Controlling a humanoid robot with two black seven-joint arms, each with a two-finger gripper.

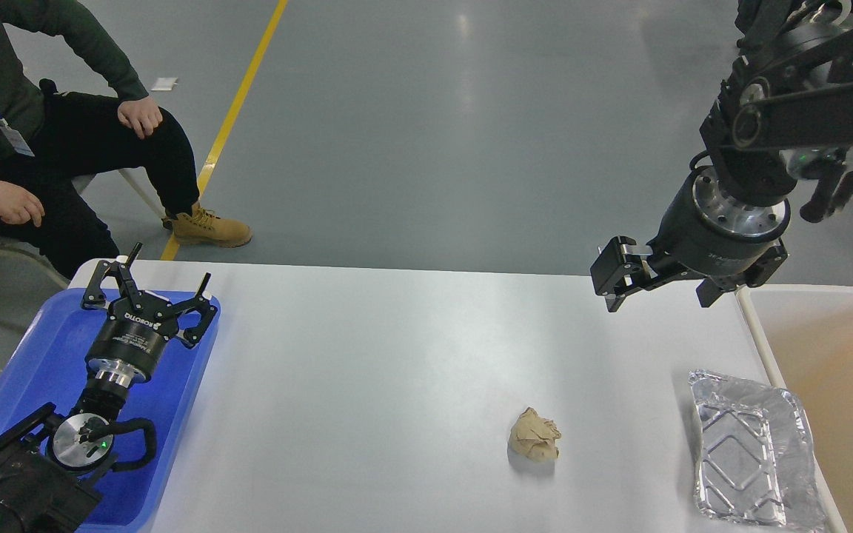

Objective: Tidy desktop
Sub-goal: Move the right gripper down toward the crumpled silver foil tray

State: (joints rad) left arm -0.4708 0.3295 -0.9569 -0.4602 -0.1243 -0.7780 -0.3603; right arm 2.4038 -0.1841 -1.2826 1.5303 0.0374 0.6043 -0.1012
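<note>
The white desktop (397,355) fills the middle of the head view. A crumpled tan paper ball (535,435) lies on it, right of centre near the front. A flattened silver foil tray (756,451) rests at the front right, overhanging the table's right edge. My left gripper (167,268) hovers over the far end of the blue tray (49,355), open and holding nothing. My right gripper (662,290) hangs open above the far right of the desktop, well behind the paper ball and the foil tray, nothing between its fingers.
A cream-coloured bin (834,348) stands against the table's right edge, beside the foil tray. A seated person (64,141) in dark clothes and tan boots is beyond the far left corner. Grey floor with a yellow line (241,96) lies behind the table.
</note>
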